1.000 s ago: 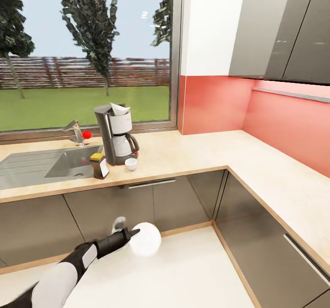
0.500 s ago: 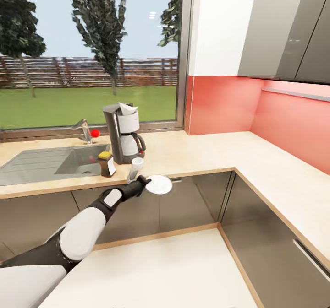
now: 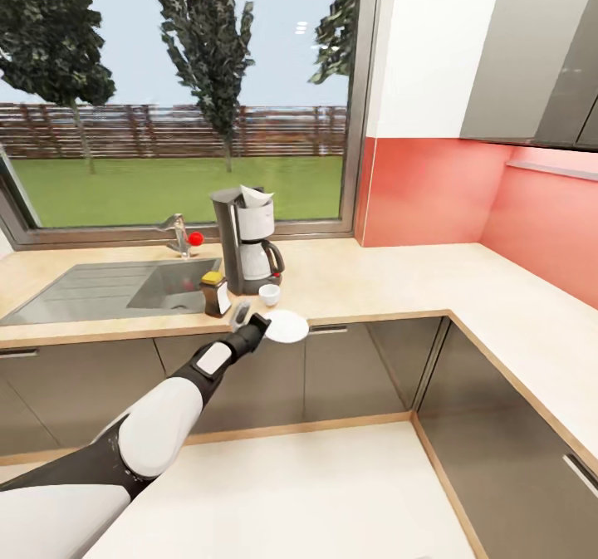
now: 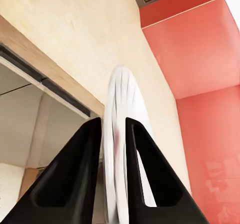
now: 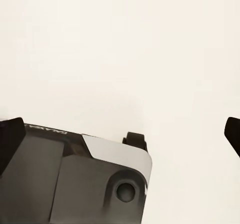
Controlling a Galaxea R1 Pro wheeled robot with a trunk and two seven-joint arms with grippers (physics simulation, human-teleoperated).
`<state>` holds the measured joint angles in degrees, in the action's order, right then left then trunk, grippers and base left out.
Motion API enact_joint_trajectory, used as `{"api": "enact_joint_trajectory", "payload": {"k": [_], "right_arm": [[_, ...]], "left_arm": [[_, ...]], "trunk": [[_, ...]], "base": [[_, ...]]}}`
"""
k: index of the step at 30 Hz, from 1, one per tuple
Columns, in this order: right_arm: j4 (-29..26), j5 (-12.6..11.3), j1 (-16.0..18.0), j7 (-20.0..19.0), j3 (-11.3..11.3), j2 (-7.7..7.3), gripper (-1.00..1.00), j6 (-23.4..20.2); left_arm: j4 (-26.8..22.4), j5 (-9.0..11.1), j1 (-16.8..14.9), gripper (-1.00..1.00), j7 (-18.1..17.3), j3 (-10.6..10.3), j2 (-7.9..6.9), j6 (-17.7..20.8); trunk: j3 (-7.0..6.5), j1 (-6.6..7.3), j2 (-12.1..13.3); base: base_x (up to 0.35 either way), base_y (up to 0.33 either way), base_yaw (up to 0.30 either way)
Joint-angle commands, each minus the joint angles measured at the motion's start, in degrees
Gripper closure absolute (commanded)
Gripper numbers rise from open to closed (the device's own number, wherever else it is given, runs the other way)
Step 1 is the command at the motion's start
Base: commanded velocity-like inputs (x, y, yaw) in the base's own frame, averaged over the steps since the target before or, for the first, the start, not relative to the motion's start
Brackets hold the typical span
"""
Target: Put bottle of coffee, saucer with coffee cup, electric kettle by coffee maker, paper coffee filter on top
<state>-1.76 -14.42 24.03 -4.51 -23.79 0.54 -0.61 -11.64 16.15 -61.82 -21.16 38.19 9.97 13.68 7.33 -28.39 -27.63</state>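
The coffee maker (image 3: 247,243) stands on the kitchen countertop (image 3: 382,281) right of the sink, with the white paper coffee filter (image 3: 256,195) on its top. The bottle of coffee (image 3: 216,294) sits at its front left and the coffee cup (image 3: 269,294) at its front right. My left gripper (image 3: 259,327) is shut on the rim of the saucer (image 3: 287,326), which is level with the counter's front edge, just in front of the cup. In the left wrist view the saucer (image 4: 120,109) shows edge-on between the black fingers (image 4: 92,149). My right gripper (image 5: 120,129) is open over pale floor.
A steel sink (image 3: 108,286) with a faucet (image 3: 178,235) and a red ball (image 3: 195,237) lies left of the coffee maker. Dark cabinets (image 3: 349,368) run under the L-shaped counter. Wall cabinets (image 3: 540,61) hang at upper right. Part of my own base (image 5: 80,179) is below the right gripper.
The view has shifted as the camera moved. My left arm has raised the saucer from low near the floor up to the counter's front edge, near the cup.
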Motion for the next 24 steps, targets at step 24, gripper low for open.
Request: {"api": "enact_joint_trajectory", "payload": {"k": [24], "right_arm": [[0.1, -0.5, 0.0, -0.1, -0.5, -0.06, -1.00, 0.0]], "left_arm": [[0.0, 0.5, 0.6, 1.00, -0.6, 0.0, 0.03, 0.0]], "trunk": [[0.11, -0.02, -0.1]], "base": [[0.181, -0.127, 0.000]]}}
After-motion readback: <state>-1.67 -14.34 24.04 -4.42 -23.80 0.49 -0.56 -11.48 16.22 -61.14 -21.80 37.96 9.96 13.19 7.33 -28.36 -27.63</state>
